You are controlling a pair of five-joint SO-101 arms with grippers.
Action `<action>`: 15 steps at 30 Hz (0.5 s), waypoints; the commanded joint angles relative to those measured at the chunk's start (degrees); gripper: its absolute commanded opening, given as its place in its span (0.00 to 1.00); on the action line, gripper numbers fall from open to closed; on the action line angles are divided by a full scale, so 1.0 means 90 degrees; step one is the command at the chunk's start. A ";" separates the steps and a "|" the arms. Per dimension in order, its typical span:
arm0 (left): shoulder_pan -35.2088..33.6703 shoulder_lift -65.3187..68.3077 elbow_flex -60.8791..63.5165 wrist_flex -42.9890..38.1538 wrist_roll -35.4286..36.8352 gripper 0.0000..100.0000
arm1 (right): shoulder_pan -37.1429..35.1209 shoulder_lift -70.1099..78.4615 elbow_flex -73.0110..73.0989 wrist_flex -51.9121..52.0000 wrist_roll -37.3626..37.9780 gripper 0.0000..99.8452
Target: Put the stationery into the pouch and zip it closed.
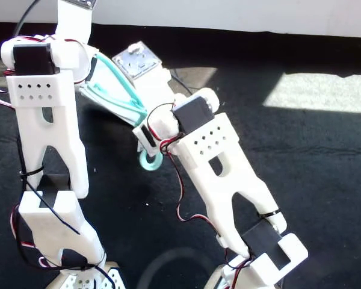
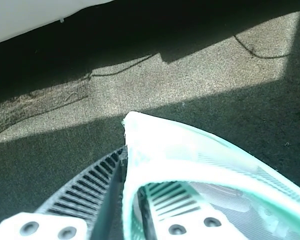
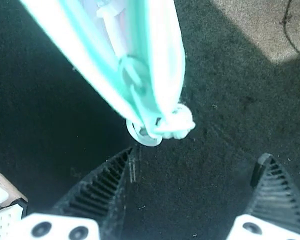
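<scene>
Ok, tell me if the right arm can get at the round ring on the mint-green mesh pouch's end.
Probably yes: the right gripper is open, the round ring hangs just ahead of its fingers with nothing between, and the left gripper holds the pouch up.

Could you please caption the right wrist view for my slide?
Open right gripper facing the ringed end of the mint-green pouch over the dark table.

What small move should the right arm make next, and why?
Probably ease the right gripper forward and close on the zipper pull ring: it is open, the ring hangs just ahead, and the left gripper holds the pouch.
</scene>
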 commanded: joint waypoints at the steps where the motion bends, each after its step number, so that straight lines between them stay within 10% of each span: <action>1: -0.0210 -0.0230 -0.0415 -0.0166 -0.0010 0.01 | -0.0044 -0.0669 0.0562 -0.0620 -0.0107 0.35; 15: -0.0210 -0.0210 -0.0396 -0.0127 -0.0010 0.01 | -0.0073 -0.2066 0.3648 -0.3248 -0.0117 0.35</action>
